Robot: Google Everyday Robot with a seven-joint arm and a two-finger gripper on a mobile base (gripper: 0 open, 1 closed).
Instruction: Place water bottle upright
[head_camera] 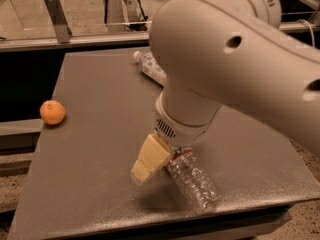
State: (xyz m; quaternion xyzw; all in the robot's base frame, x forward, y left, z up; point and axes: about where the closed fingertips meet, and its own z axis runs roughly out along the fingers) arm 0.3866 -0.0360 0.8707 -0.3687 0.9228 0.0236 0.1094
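The water bottle (194, 182) lies on its side near the front edge of the grey table (95, 134). It is clear and ribbed, with a red label band just below the arm. Its cap end is hidden behind the gripper. My gripper (146, 165), cream-coloured, hangs from the big white arm (225, 69) and reaches down to a little above the table right beside the bottle's neck end, on its left. I cannot see whether it touches the bottle.
A shorter bottle with a white-blue label (150, 66) lies at the back of the table, partly hidden by the arm. An orange (52, 112) sits at the left edge. A rail runs behind the table.
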